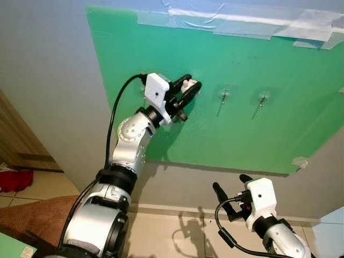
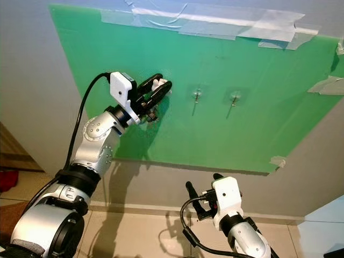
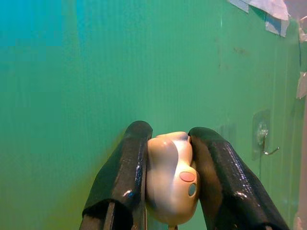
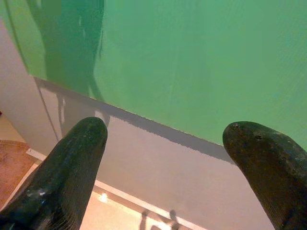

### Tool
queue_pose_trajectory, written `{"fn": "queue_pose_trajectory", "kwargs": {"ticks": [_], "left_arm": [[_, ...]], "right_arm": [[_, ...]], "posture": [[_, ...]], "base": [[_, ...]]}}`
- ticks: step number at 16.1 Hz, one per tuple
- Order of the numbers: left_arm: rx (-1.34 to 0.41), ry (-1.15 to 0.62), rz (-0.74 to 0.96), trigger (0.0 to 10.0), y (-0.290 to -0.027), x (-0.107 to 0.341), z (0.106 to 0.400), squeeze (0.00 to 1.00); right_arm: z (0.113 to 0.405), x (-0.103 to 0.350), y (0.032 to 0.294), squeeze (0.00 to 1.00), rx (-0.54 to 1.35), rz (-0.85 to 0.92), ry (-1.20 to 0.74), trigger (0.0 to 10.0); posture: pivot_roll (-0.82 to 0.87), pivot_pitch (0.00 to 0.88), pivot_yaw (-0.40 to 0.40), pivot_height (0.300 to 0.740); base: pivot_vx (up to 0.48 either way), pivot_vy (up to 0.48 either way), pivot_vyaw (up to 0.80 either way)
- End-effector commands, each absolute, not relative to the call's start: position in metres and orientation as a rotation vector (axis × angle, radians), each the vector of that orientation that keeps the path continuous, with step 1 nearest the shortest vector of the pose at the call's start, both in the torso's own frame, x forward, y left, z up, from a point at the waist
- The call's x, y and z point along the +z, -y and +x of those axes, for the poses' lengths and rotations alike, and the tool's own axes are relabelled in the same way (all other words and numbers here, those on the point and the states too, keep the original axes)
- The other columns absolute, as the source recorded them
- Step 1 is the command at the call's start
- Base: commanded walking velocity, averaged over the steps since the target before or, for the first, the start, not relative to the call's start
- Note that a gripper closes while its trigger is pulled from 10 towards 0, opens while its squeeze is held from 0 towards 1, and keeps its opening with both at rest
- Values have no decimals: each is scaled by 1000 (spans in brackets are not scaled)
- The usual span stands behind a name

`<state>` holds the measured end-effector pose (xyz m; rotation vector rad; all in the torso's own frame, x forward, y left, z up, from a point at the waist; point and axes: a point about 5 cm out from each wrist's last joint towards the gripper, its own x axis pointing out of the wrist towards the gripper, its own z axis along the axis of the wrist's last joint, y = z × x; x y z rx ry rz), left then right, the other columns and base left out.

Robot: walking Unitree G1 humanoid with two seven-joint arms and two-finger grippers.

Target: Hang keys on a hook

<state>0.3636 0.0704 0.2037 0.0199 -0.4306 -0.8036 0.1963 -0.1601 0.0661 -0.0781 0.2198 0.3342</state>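
My left gripper [image 1: 188,88] is raised against the green board [image 1: 242,123] on the wall, shut on a cream key fob [image 3: 171,177] with a red and a grey button. Its tips touch or nearly touch the board, left of two small clear hooks [image 1: 224,97] [image 1: 263,99]. One hook [image 3: 263,142] also shows in the left wrist view, off to the side of the fob. Any keys below the fob are hidden. My right gripper [image 1: 231,193] is held well above the floor, open and empty, fingers [image 4: 72,167] pointing at the board's lower edge.
The board is taped to a grey wall with clear tape [image 1: 247,21] along its top edge. Below lies a tiled floor [image 1: 172,231], with a brown rug [image 1: 37,215] and a red object [image 1: 15,180] at the left. A wooden panel [image 1: 16,134] stands at the far left.
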Motion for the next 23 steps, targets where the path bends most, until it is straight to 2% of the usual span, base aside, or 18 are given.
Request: {"fn": "queue_pose_trajectory", "kwargs": {"ticks": [1,8,14,16,20,23], "left_arm": [[-809,442,53,0,-72,209,367,0],[-816,377,55,0,-81,190,368,0],[-735,288,-25,0,-96,174,373,0],[-736,305,8,0,-96,176,373,0],[-768,453,194,0,-87,198,370,0],[-764,502,226,0,-84,207,370,0]], "right_arm": [[196,70,164,0,318,-81,-214,10000],[196,70,164,0,320,-78,-217,10000],[195,70,164,0,322,-79,-218,10000],[194,70,164,0,321,-80,-216,10000],[195,71,162,0,319,-77,-213,10000],[197,70,162,0,318,-76,-214,10000]], "posture": [[-268,53,-18,740],[-260,46,-20,740],[-262,41,-20,740],[-261,37,-17,740],[-256,36,-16,740],[-254,35,-16,740]], "base": [[0,0,0],[0,0,0],[0,0,0],[0,0,0],[0,0,0],[0,0,0]]}}
